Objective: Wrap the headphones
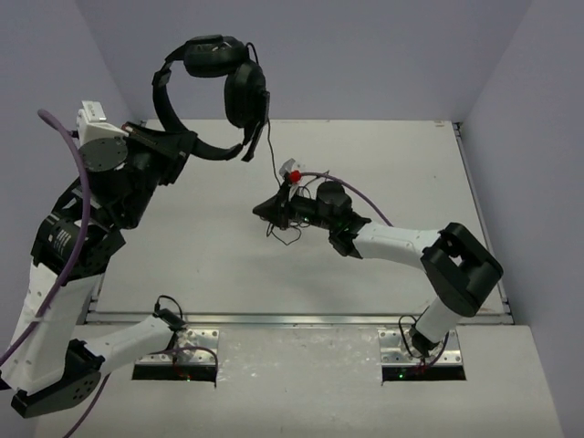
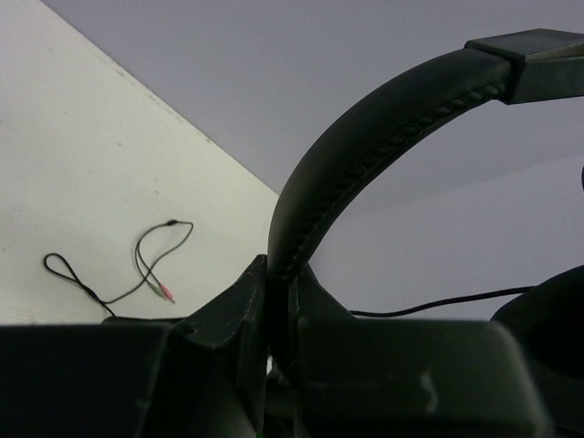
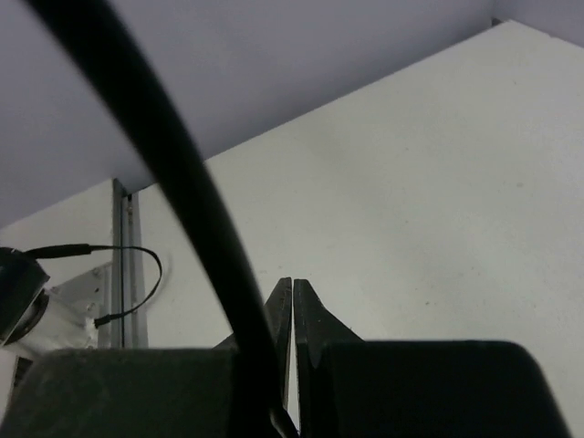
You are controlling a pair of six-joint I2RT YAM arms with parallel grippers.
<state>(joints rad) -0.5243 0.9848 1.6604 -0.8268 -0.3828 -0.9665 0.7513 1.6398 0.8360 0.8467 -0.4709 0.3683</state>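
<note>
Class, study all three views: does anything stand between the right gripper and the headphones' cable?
Nothing visible does. The cable of the headphones runs right past the shut right gripper, crossing close over one finger. Whether it is pinched between the fingers cannot be told.

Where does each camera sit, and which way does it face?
Top external: above and behind, looking down at the table; both arms show, left gripper holding up the headphones.
Left wrist: looks along its shut fingers at the clamped headband.
Right wrist: looks past right gripper, shut, across the table; cable crosses close.
Shared: table, cable.
</note>
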